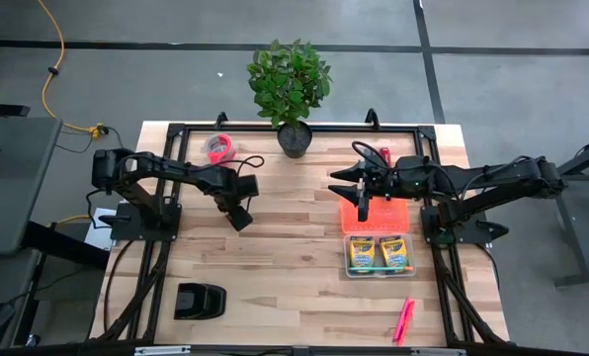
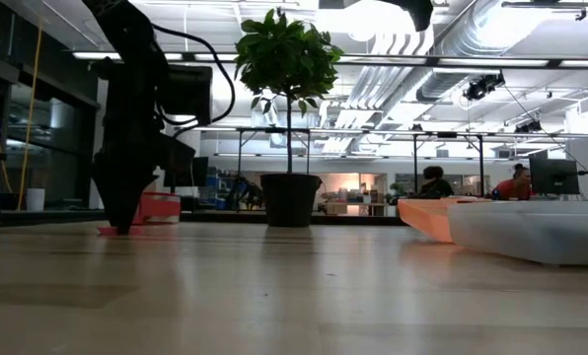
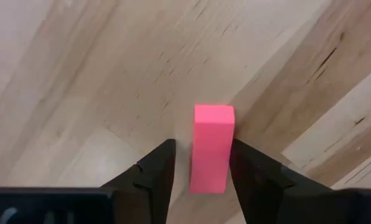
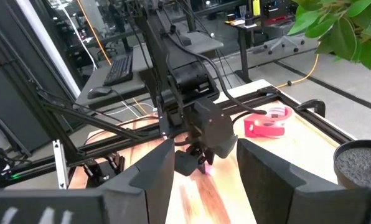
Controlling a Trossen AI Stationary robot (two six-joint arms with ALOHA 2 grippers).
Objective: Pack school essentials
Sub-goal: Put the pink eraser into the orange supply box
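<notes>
- Left gripper sits low on the table, fingers parted narrowly around the pink eraser (small gap on one side).
- Right gripper hovers partly open above the orange tray.

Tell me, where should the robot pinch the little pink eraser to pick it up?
Across its two long flat sides, near the middle, coming straight down from above. The pink eraser is a narrow block lying flat on the table, and the left gripper already has a finger on each long side, with a small gap showing on one side.
</notes>
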